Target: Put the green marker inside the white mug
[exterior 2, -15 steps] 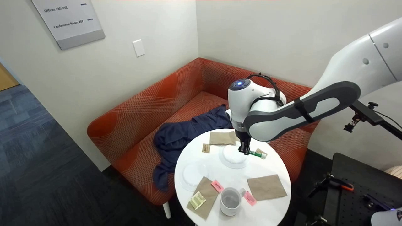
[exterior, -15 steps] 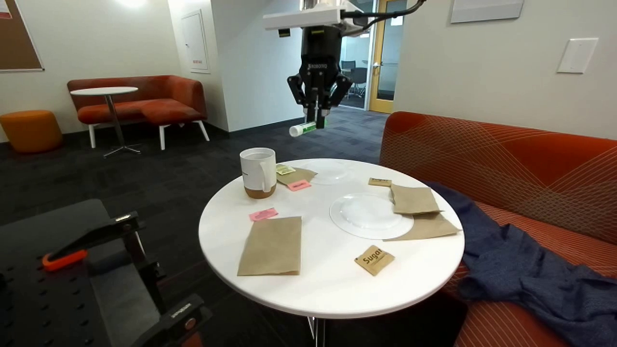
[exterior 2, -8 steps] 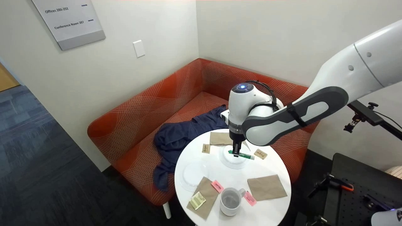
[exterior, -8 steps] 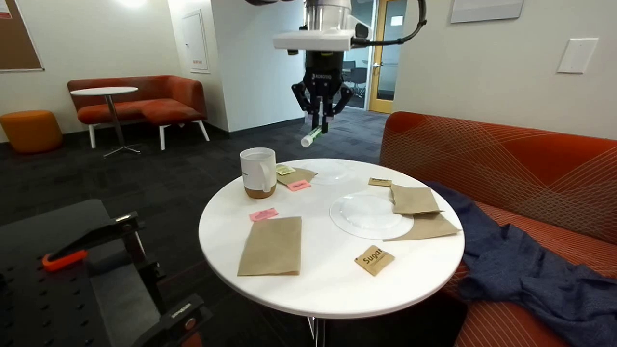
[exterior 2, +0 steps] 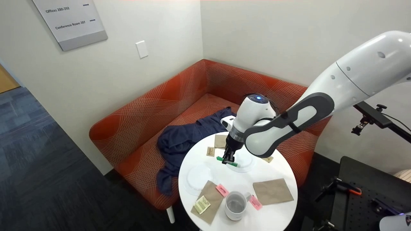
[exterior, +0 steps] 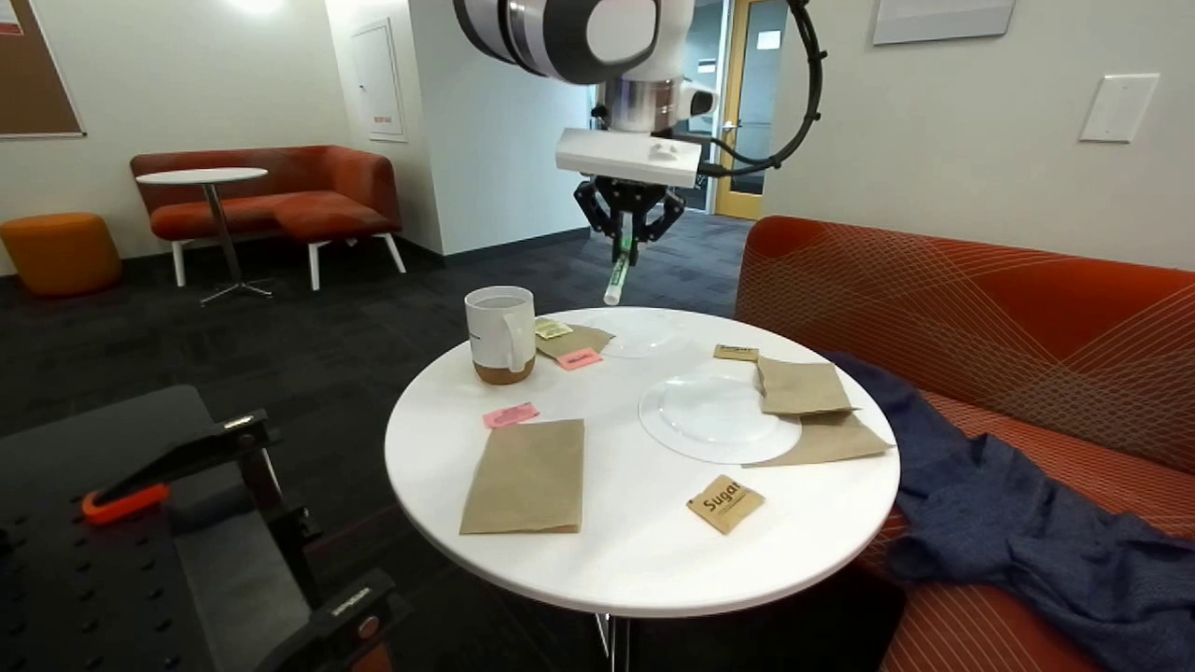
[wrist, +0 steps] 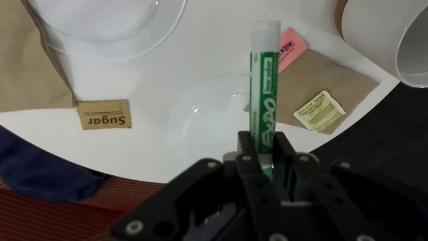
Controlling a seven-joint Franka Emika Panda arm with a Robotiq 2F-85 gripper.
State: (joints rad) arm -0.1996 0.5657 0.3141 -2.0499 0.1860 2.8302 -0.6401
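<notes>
My gripper (exterior: 625,250) is shut on the green marker (exterior: 617,278) and holds it above the far part of the table. In the wrist view the marker (wrist: 264,77) stands between the fingertips, its whitish end pointing away from the gripper. In an exterior view that end tilts downward; the marker also shows in an exterior view (exterior 2: 233,164). The white mug (exterior: 487,336) with its brown base stands upright on the table, apart from the marker. Its open top shows in an exterior view (exterior 2: 235,205). In the wrist view the mug (wrist: 371,36) is at the upper right, partly cut off.
The round white table (exterior: 644,551) bears clear plates (exterior: 672,448), brown napkins (exterior: 525,481), sugar packets (exterior: 726,504), pink packets (exterior: 511,415) and a yellow packet (exterior 2: 202,205). A red sofa (exterior: 943,327) with a dark blue cloth (exterior: 1036,523) stands beside it.
The gripper has come lower with the marker and moved toward the far side of the table. The wrist has tilted and turned, so the marker's whitish end points more downward. The mug has not moved.
</notes>
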